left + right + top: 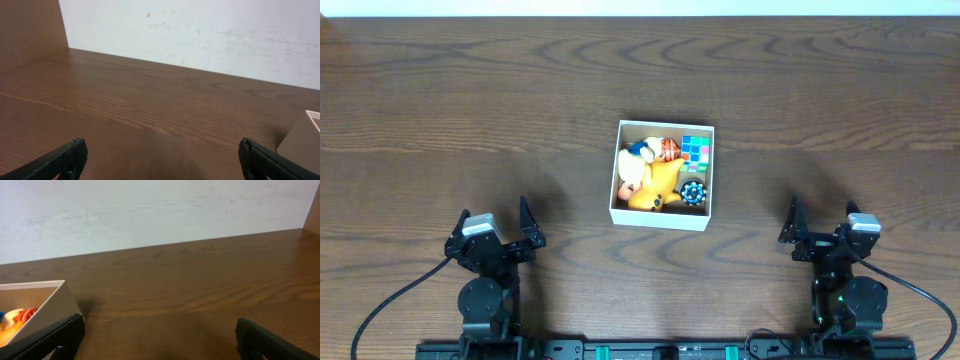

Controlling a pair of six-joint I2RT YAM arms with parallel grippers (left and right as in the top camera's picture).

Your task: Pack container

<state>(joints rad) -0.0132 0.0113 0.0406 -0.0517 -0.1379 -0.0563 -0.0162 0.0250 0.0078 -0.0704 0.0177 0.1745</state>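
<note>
At the table's (440, 110) near edge, the left gripper (495, 222) and right gripper (824, 226) rest well apart, both with jaws spread wide and empty. Farther in, between them, sits the container (660, 218), holding a yellow toy (655, 185) and a coloured cube (696, 150).

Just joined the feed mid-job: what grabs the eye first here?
The container, in the middle of the table, holds bright toys: a yellow toy, a colour-tiled cube and a blue ball. Nearer the robot, the left pincer and right pincer stand open and empty, well apart from it.
</note>
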